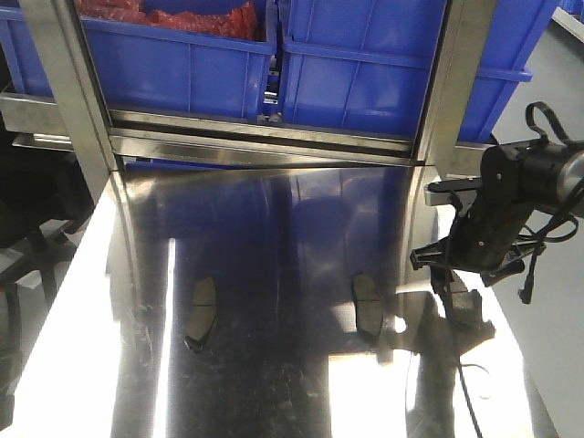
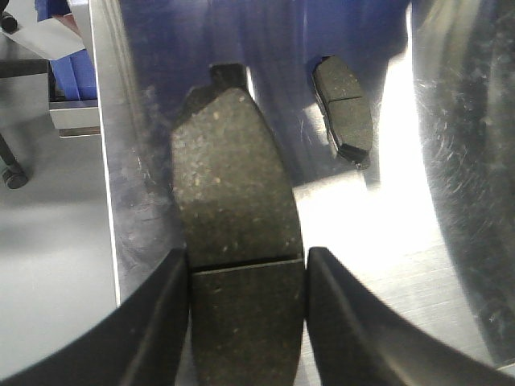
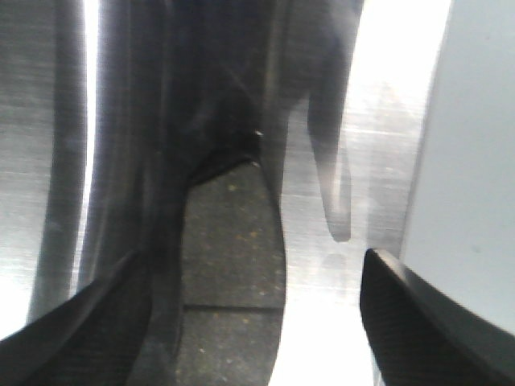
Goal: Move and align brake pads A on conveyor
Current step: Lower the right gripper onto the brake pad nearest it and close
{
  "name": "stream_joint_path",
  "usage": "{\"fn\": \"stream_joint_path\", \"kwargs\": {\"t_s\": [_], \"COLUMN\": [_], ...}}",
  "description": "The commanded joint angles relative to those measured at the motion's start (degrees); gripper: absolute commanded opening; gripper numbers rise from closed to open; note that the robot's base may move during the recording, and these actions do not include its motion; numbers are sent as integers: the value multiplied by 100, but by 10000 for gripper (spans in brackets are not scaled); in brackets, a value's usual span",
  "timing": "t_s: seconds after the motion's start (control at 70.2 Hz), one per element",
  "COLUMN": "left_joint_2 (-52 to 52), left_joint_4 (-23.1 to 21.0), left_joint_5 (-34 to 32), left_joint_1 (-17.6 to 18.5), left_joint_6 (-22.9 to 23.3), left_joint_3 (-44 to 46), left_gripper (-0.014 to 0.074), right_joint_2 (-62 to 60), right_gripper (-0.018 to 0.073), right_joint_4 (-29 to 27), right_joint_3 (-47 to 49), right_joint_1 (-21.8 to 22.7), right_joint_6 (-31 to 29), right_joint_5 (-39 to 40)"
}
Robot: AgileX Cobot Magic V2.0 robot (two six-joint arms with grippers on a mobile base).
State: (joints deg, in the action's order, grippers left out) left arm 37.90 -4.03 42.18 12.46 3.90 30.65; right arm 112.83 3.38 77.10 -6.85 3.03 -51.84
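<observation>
Exterior front-facing view down onto a shiny stainless-steel table (image 1: 274,392), streaked with white glare and mirroring blue plastic crates (image 1: 182,64) shelved behind steel uprights (image 1: 64,82) at its far edge; red material (image 1: 137,14) heaped in the left crate. Three dark pads flat on the steel: left brake pad (image 1: 201,313), middle brake pad (image 1: 368,306) well apart from it, right brake pad (image 1: 466,307) near the right edge. Black right gripper (image 1: 454,281) hanging just over the right brake pad; from the right wrist, fingers (image 3: 418,322) spread wide, jaws parted, the pad lying between. From the left wrist, left gripper (image 2: 247,257) clamped on a grooved brake pad (image 2: 237,185), fingers (image 2: 161,322) touching both long edges at the groove; another brake pad (image 2: 344,108) beyond, beside bright glare; grey floor (image 2: 48,241) past the table's edge.
</observation>
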Motion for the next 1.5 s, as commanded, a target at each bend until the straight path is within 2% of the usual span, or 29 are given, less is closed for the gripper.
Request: {"fn": "stream_joint_path", "kwargs": {"t_s": [0.0,0.185,0.613,0.784,1.14,1.482], "left_joint_2": [-17,-17,-17,-17,-17,-17], "left_joint_4": [-66,-66,-66,-66,-66,-66], "left_joint_5": [-414,-409,-409,-409,-409,-409], "left_joint_1": [19,19,19,19,19,19], "left_joint_6": [34,34,34,34,34,34], "left_joint_3": [144,144,144,144,144,144], "left_gripper": [-8,-8,-8,-8,-8,-8], "right_joint_2": [-277,-204,-39,-39,-81,-832], "right_gripper": [517,517,490,379,-17,-8], "right_joint_4": [-79,-381,-387,-387,-374,-338], "right_joint_3": [165,165,165,165,165,117], "right_joint_1": [53,53,53,53,53,277], "right_joint_6": [-105,-303,-303,-303,-303,-303], "right_joint_5": [-2,-8,-34,-88,-200,-205]}}
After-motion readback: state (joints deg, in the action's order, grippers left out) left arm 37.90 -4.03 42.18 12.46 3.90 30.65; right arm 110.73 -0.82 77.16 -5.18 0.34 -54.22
